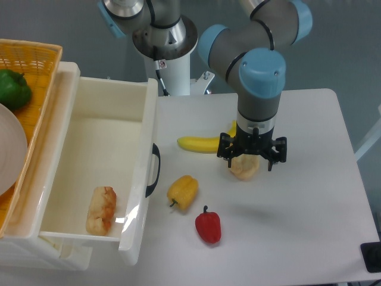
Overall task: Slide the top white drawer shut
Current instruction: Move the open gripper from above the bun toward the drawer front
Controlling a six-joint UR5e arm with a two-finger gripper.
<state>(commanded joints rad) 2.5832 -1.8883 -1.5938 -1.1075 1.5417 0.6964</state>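
One red pepper (208,226) is seen nearest on the white table (309,202), with open tabletop to its right. Just beyond it, a yellow pepper (183,192) lies close to the curved black handle (154,170) of the top white drawer (89,137), which is pulled fully out at the left; a browned pastry (101,210) rests in its glossy tray. Farther back, the gripper (252,156) is held spread over a pale bun (244,167), its fingers on either side. A smooth banana (199,144) lies beside it. A woven orange basket (36,65) is seen at far left.
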